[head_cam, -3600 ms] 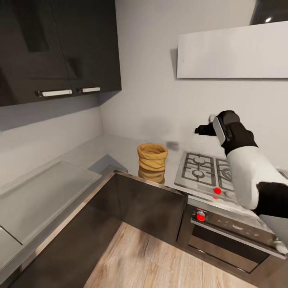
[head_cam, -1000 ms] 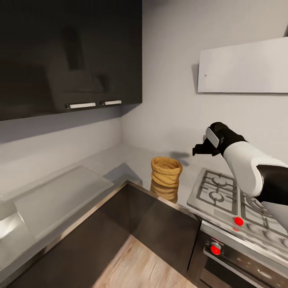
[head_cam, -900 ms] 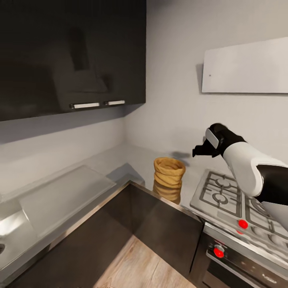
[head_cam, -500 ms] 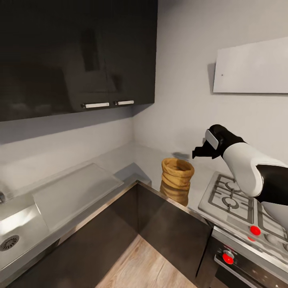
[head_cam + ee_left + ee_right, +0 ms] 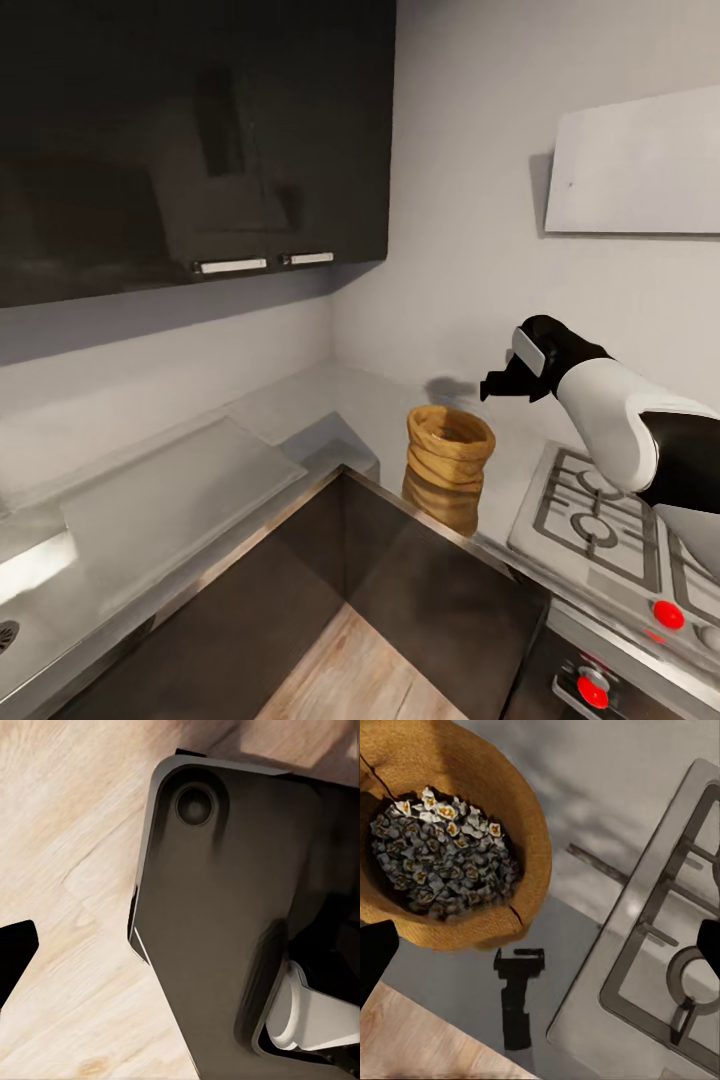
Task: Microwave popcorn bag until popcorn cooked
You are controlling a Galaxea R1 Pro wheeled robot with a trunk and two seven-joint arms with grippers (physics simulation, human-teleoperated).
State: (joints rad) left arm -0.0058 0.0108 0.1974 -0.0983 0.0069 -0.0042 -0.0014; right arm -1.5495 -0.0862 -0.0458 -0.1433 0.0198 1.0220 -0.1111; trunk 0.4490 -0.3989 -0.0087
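Head view has shifted; right gripper (image 5: 487,386) still above popcorn bag (image 5: 450,452), fingers' state unclear.

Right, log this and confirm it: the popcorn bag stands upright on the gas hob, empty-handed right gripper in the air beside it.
One thing is wrong: the popcorn bag stands on the countertop, next to the gas hob, not on it. The head view shows this. The rest holds: it is upright and the right gripper hangs in the air near it, holding nothing.
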